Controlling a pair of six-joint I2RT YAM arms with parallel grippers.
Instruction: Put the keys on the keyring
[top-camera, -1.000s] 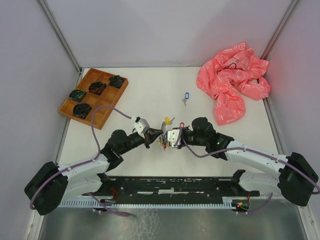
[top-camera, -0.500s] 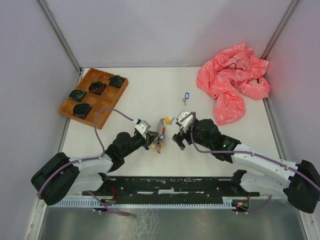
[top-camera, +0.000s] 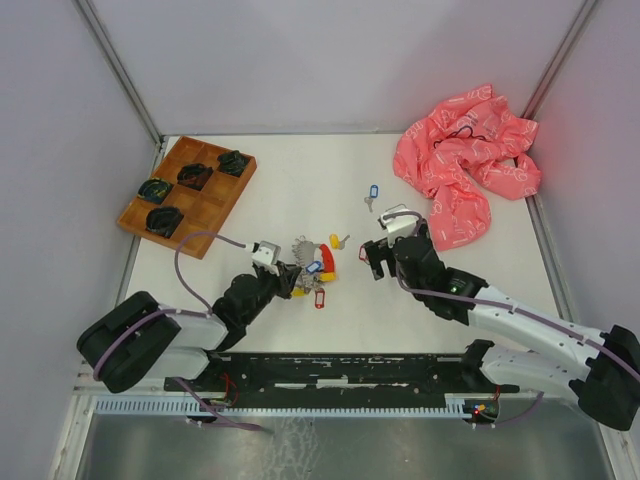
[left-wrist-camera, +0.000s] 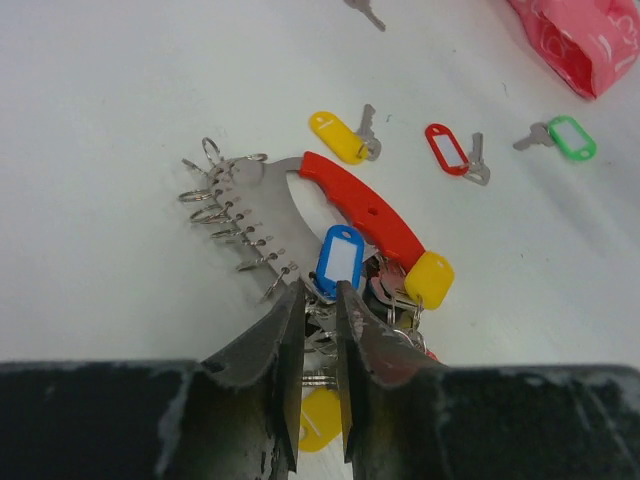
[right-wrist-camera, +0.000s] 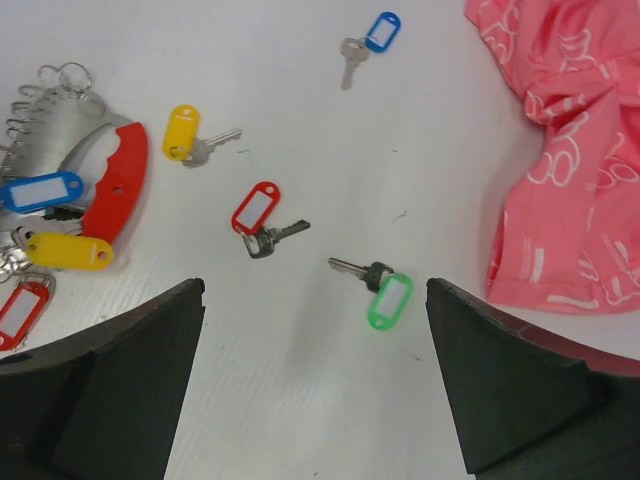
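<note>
table (top-camera: 290, 170): white, everything lies on it
pink cloth (top-camera: 465, 165): crumpled heap, far right corner
wooden tray (top-camera: 205, 215): far left, dark coiled items in some of its compartments
right gripper (right-wrist-camera: 312, 300): fingers spread wide, holding nothing, hangs over the loose keys right of the keyring
left gripper (left-wrist-camera: 320, 290): fingers almost together with a thin slit between; tips at the lower edge of the blue tag on the keyring; pinching or just touching, cannot tell
keyring (left-wrist-camera: 265, 200): flat on the table at centre, just ahead of the left fingertips. In the left wrist view its long axis runs upper left to lower right; the comb of small rings points up-left away from the fingers, and the curved red piece sweeps down-right
hung keys (left-wrist-camera: 338, 258): blue, yellow and red tags bunched at the keyring's near end, against the left tips
loose keys (right-wrist-camera: 258, 210): yellow, red, green and blue tags, each apart; red and green lie between the right fingers in the right wrist view
</note>
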